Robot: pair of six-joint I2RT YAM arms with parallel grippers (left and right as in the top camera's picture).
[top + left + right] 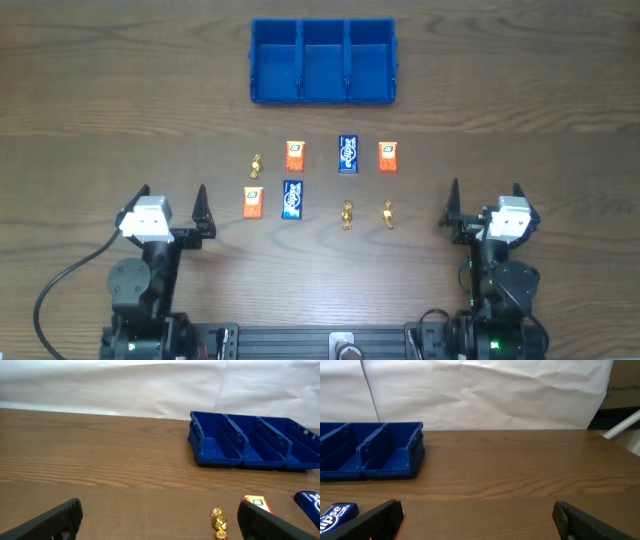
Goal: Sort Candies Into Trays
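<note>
Closest in, the left gripper [172, 190] sits well above the table [100, 110] with its two fingers spread wide and nothing between them. The right gripper [485, 190] is just the same on the far side: wide apart, nothing held. Between and just ahead of them lie the candies in two loose rows. The nearer row has an orange pack [253, 201], a blue pack [292, 199] and two gold-wrapped sweets [347, 214]. The row beyond has another gold sweet [255, 164], two more orange packs [295, 154] and a second blue pack [348, 153]. Well past them, at the far side of the table, stands the blue tray [322, 98], with no candy in any of its three compartments.

So, by the look of it, this is the very start: nothing sorted, nothing picked. The first step is a grasp. For the left arm the near orange pack is the handy choice, and its wrist view has a gold sweet [218, 522] just off one fingertip. The right arm's closest piece is the outer gold sweet [387, 213].

The next move calls for bringing the fingers down to straddle one candy only, clear of its neighbours, since the pieces sit close together. Then comes a carry to a single compartment, with each kind kept to its own.
</note>
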